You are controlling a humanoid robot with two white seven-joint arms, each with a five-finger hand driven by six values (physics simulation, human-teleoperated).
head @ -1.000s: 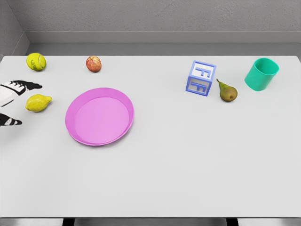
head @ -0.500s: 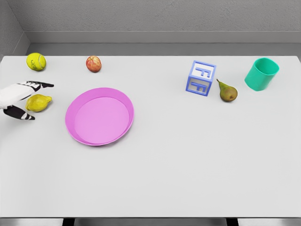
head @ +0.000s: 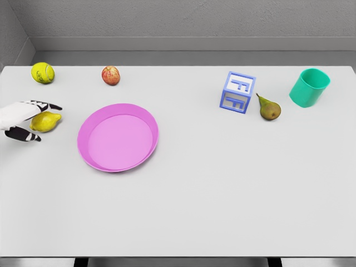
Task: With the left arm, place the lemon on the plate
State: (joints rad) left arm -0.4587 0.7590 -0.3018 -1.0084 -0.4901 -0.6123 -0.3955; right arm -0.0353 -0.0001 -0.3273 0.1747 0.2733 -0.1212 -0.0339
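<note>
The yellow lemon (head: 49, 122) lies on the white table near its left edge, left of the pink plate (head: 90, 157). My left hand (head: 48, 122) reaches in from the left edge and cups the lemon. Its fingers (head: 44, 105) lie along the lemon's top, while the thumb (head: 25, 135) sits low at the lemon's left, a little apart from it. The hand is still open around the lemon, which rests on the table with its left end hidden behind the palm. The plate holds nothing. My right arm is out of view.
A yellow-green tennis ball (head: 43, 73) and a red apple (head: 110, 75) sit behind the lemon and plate. At the right stand a blue letter cube (head: 237, 92), a pear (head: 270, 109) and a teal cup (head: 309, 88).
My left hand came in from the left edge to the lemon. Its fingers then dropped onto the lemon's top. The lemon has not moved.
</note>
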